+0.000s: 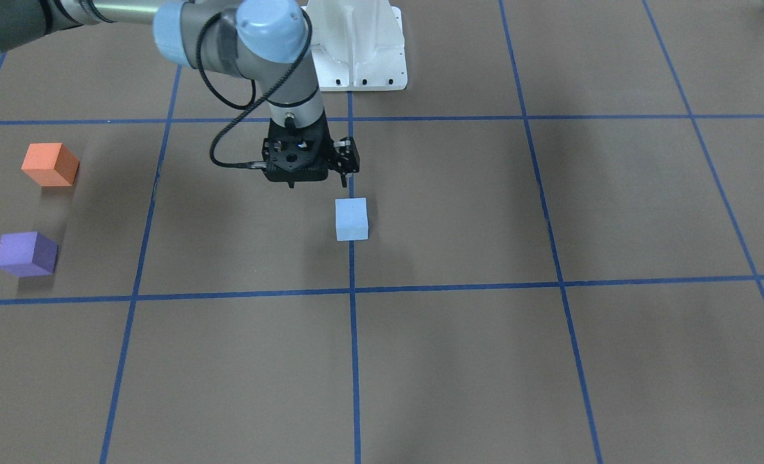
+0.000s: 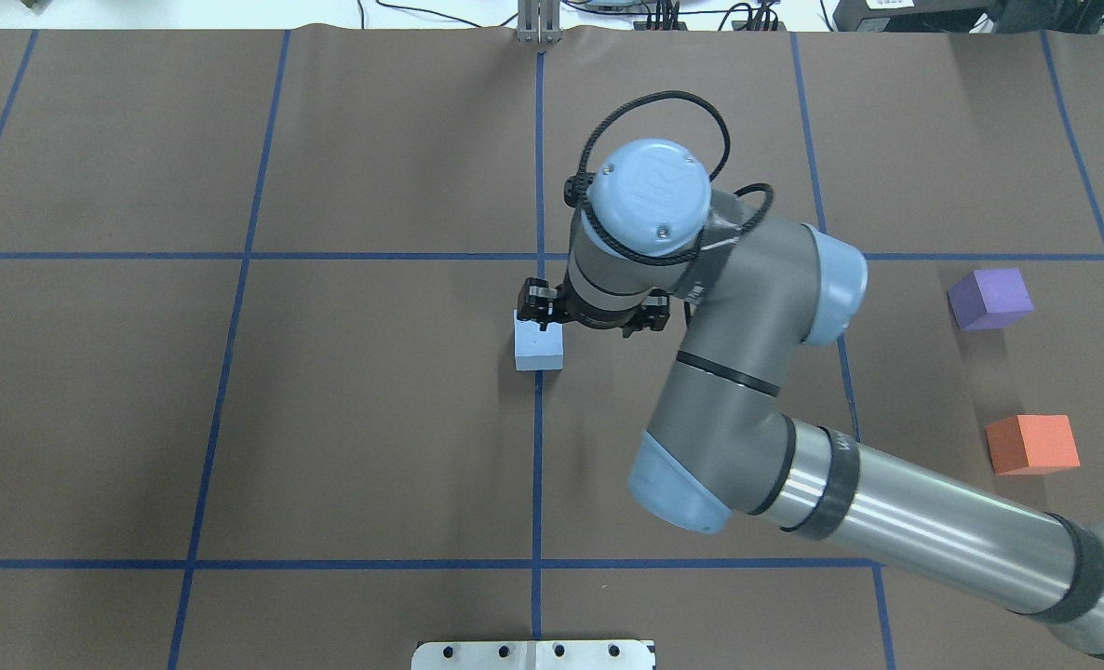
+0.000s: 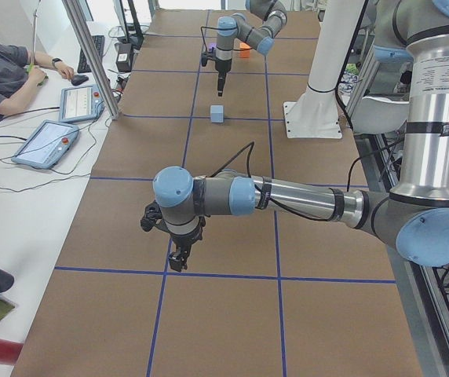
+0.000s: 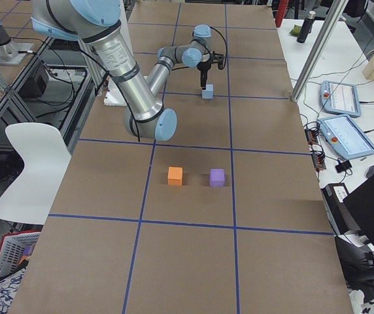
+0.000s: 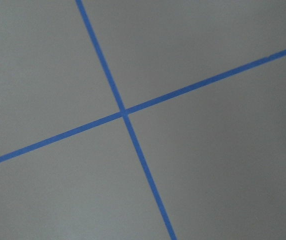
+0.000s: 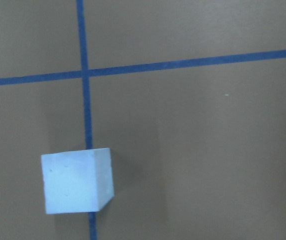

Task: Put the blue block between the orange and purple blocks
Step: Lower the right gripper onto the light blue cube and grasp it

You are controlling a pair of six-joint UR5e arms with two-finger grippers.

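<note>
With the right hand (image 1: 345,169) poised empty, its jaws wide open, above and just robot-side of the pale blue foam cube (image 1: 351,219) on the brown bench (image 1: 485,361), well apart from the orange foam cube (image 1: 49,164) and purple foam cube (image 1: 26,254), could clip the cube's edge and shove it askew if lowered off-centre.

Right gripper (image 1: 293,180) points straight down; left gripper (image 3: 179,259) hangs downward too, well apart.
</note>
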